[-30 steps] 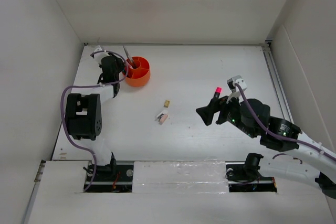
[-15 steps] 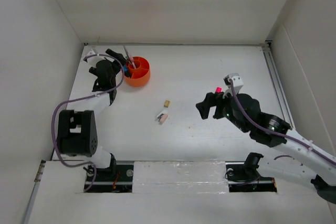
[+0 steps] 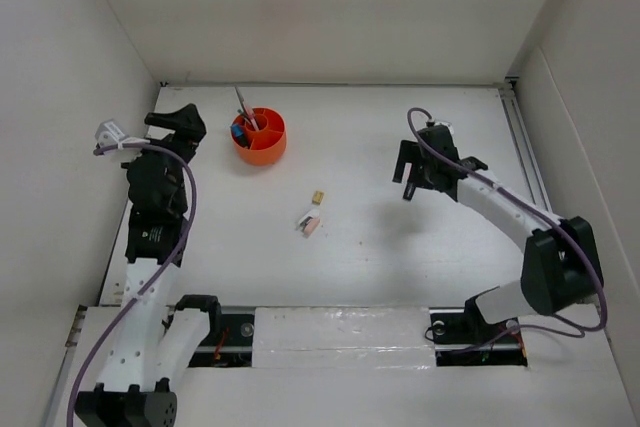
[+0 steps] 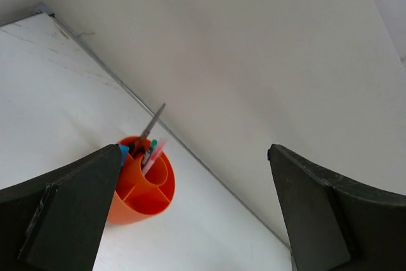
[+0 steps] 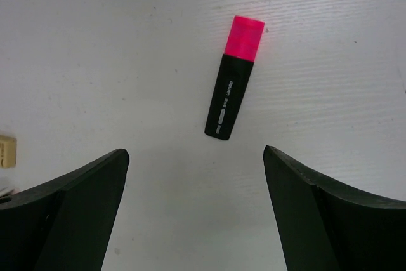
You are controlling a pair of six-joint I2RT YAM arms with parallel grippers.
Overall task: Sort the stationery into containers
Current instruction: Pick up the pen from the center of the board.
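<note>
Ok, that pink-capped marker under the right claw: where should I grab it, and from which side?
Take the marker by its black barrel, mid-length, coming straight down from above. It lies flat on the table with nothing touching it. The open right claw has a finger either side of its long axis, so closing should pinch across the narrow width.

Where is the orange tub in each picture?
Top external: the orange tub sits at the far left of the table, close to the back wall.
Left wrist: the tub is in the lower left of the picture.
Right wrist: it is not in this picture.
Shared landmark: the grey scissors blade sticking up out of the tub shows in the top external and left wrist views.
</note>
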